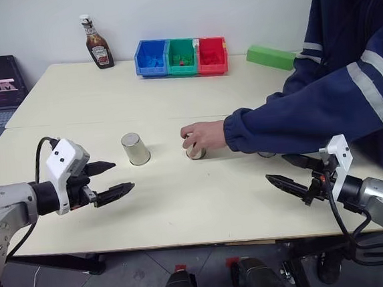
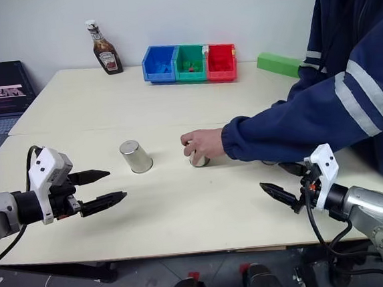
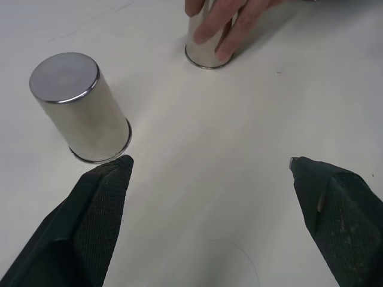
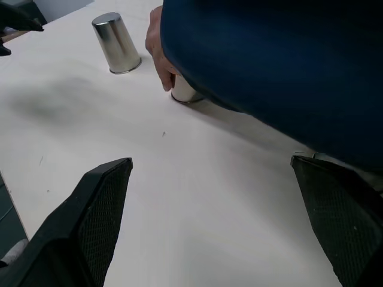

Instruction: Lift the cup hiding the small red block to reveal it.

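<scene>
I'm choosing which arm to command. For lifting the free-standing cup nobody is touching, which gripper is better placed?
Left. The left gripper hovers open just short of the free cup, with bare table between. The right gripper would have to pass the person's hand.

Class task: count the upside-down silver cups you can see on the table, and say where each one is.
3: one cup standing free nearer the left gripper, one middle cup under the person's hand, and a third cup mostly hidden beneath the person's sleeve.

Left end effector (image 1: pixel 119 177) and right end effector (image 1: pixel 287 173), both fingers spread wide, empty, pointing inward toward each other.
</scene>
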Tool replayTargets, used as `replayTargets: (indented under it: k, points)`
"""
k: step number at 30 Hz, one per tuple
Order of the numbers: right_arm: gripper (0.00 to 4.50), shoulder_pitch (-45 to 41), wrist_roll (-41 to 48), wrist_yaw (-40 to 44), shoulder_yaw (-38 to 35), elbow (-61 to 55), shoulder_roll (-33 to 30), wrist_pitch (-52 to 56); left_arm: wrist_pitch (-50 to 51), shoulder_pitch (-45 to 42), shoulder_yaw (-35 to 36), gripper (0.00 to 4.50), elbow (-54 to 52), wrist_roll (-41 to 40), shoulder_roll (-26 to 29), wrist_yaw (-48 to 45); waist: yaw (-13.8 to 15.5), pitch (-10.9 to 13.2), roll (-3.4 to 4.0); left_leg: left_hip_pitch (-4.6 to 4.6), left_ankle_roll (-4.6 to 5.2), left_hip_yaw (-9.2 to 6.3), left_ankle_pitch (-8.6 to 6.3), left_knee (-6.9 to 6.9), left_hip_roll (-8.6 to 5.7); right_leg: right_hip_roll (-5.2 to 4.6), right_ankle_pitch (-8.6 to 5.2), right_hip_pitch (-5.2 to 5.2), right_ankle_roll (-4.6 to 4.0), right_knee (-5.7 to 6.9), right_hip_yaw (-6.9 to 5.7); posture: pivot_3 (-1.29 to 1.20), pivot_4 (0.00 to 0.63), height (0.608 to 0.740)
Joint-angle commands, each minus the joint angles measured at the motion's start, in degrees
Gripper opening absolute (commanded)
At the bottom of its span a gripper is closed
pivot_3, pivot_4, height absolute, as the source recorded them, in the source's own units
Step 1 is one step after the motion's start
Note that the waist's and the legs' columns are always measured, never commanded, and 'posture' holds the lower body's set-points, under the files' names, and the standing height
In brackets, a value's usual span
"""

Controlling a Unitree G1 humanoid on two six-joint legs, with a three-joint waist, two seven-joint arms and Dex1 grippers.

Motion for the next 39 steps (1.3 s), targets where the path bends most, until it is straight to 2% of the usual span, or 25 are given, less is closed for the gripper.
replayTargets:
  k: [1, 19, 23, 28, 32, 39]
  points:
    - [4.50, -1.0, 1.1, -0.5, -1.0, -2.1, -0.3, 0.1, -1.1, -1.1, 0.5, 4.46, -0.3, 0.2, 0.5, -0.2, 0.0, 0.0, 0.00, 0.00, 0.00, 0.00, 0.00, 0.00, 0.00, 0.00, 0.00, 0.00, 0.00, 0.00, 0.00, 0.00, 0.150, 0.740]
    - [4.50, -1.5, 1.0, -0.4, -1.3, -1.4, -1.1, 0.2, -1.2, -1.8, 0.3, 4.46, -0.6, -0.3, 0.2, -0.6, 0.0, 0.0, 0.00, 0.00, 0.00, 0.00, 0.00, 0.00, 0.00, 0.00, 0.00, 0.00, 0.00, 0.00, 0.00, 0.00, 0.150, 0.740]
    - [4.50, -3.0, -5.1, -4.1, -0.2, 3.6, -0.3, -1.6, -0.7, -2.7, -0.4, 4.46, -1.5, -1.5, -0.4, -0.9, 0.0, 0.0, -0.02, 0.00, 0.00, 0.01, 0.00, 0.01, -0.01, 0.00, 0.00, 0.01, 0.00, 0.00, 0.01, 0.00, 0.150, 0.740]
    - [4.50, -7.5, -10.3, -8.5, 0.9, 12.5, 3.4, -3.4, 0.3, -8.4, -5.0, 4.46, -8.0, -6.4, -5.8, 1.5, 0.2, 0.0, -0.04, -0.01, 0.00, 0.05, 0.00, 0.05, -0.04, 0.00, 0.03, 0.02, 0.04, 0.01, 0.06, 0.00, 0.150, 0.740]
    - [4.50, -12.3, -14.9, -9.5, 3.7, 20.4, 6.6, -7.1, -1.0, -14.0, -11.6, 4.46, -12.2, -6.9, -11.3, 3.6, 0.0, 0.0, -0.04, -0.04, 0.00, 0.07, 0.00, 0.09, -0.10, 0.00, 0.09, 0.04, 0.12, 0.01, 0.12, 0.00, 0.150, 0.740]
    - [4.50, -19.1, -20.9, -8.5, 9.1, 30.9, 12.6, -13.9, -2.4, -20.5, -17.2, 4.46, -10.4, -5.7, -16.3, 4.2, -0.3, 0.0, -0.01, -0.03, 0.00, 0.08, 0.01, 0.09, -0.04, 0.10, 0.11, 0.00, 0.08, 0.07, 0.15, 0.00, 0.150, 0.740]
